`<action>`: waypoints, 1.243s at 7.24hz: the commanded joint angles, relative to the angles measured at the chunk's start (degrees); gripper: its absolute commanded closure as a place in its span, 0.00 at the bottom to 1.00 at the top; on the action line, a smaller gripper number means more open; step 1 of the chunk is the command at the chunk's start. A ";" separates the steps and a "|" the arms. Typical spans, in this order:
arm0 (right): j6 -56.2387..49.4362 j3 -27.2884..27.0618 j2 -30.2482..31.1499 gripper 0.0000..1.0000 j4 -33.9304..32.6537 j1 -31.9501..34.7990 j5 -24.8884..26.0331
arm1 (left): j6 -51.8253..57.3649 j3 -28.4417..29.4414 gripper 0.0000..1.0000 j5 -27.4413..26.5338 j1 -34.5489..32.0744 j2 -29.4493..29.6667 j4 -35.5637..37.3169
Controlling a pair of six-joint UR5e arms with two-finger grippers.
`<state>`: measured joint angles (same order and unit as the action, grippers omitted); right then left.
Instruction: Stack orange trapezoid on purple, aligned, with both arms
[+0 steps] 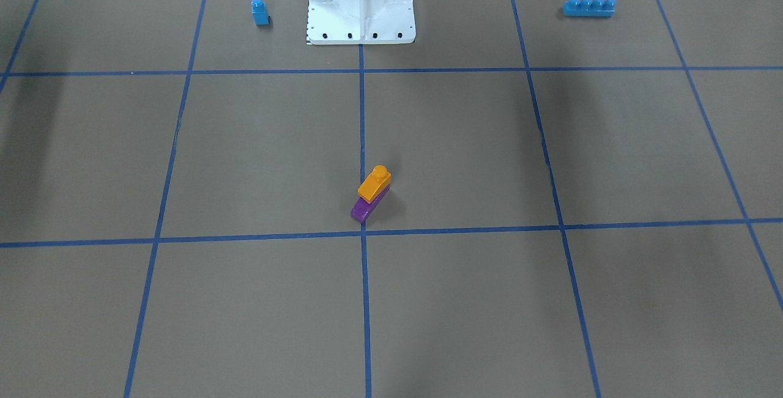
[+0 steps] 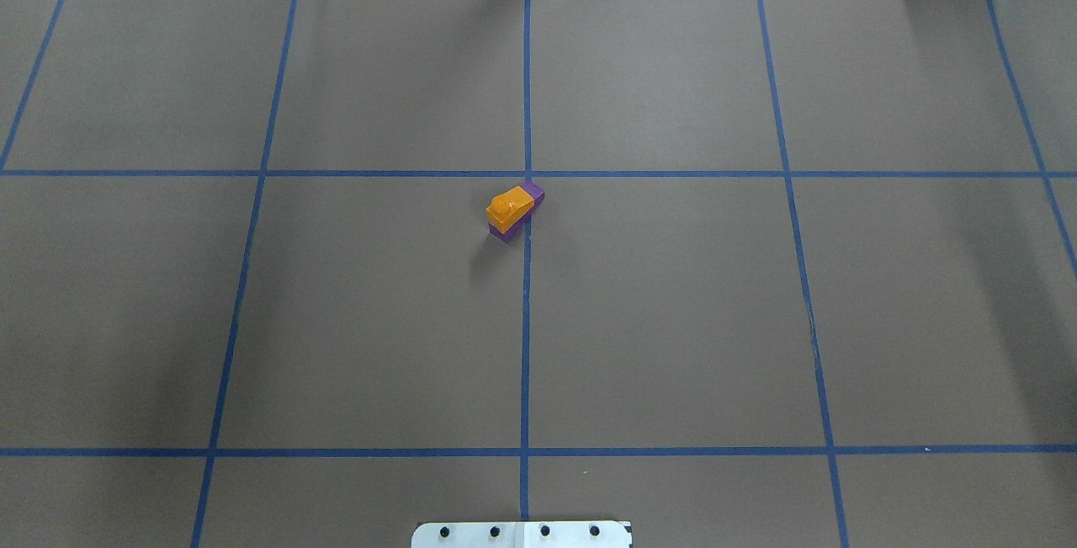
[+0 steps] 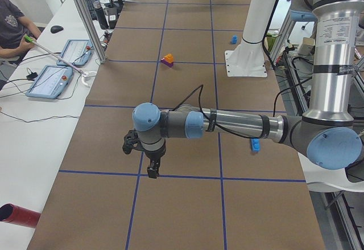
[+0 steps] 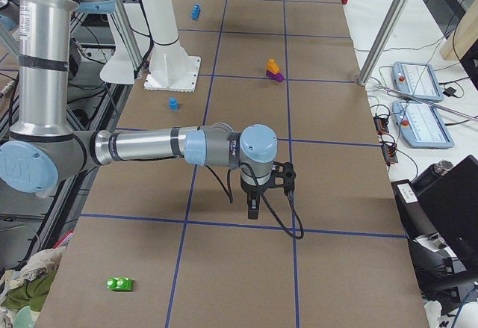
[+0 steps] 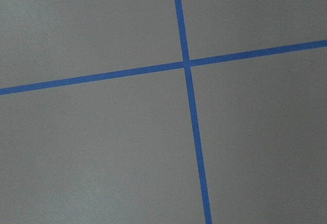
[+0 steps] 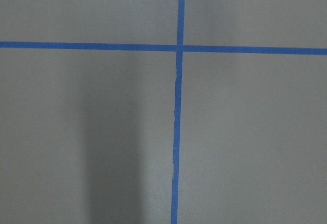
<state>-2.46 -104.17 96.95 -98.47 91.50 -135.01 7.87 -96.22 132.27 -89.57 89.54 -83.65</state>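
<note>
The orange trapezoid (image 1: 374,184) sits on top of the purple block (image 1: 366,207) near the table's middle, beside the centre tape line. Its stud points up and part of the purple sticks out at one end. The stack also shows from overhead, orange (image 2: 508,208) on purple (image 2: 535,191), and in both side views (image 3: 168,59) (image 4: 273,69). My left gripper (image 3: 152,167) hangs over bare table far from the stack, seen only from the left side. My right gripper (image 4: 253,207) hangs likewise, seen only from the right side. I cannot tell whether either is open or shut.
A small blue one-stud block (image 1: 260,11) and a blue four-stud brick (image 1: 589,7) lie on either side of the white robot base (image 1: 361,7). A green brick (image 4: 119,283) lies near the table's right end. Tablets and a person are beside the table (image 3: 57,82).
</note>
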 commanded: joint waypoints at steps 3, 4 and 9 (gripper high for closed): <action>0.53 0.54 0.00 0.00 0.12 0.00 0.36 | -0.04 0.77 0.00 0.61 -0.43 0.72 -0.11; 0.62 0.54 0.00 0.00 0.21 0.00 0.36 | -0.04 0.77 0.00 3.49 -0.43 0.64 -0.19; 0.53 0.45 -0.18 0.00 0.29 0.00 0.54 | -0.04 0.85 0.00 4.57 -0.34 0.81 -0.19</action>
<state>-1.93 -103.71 96.80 -98.18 91.50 -134.49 7.82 -95.41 136.81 -89.91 90.29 -83.85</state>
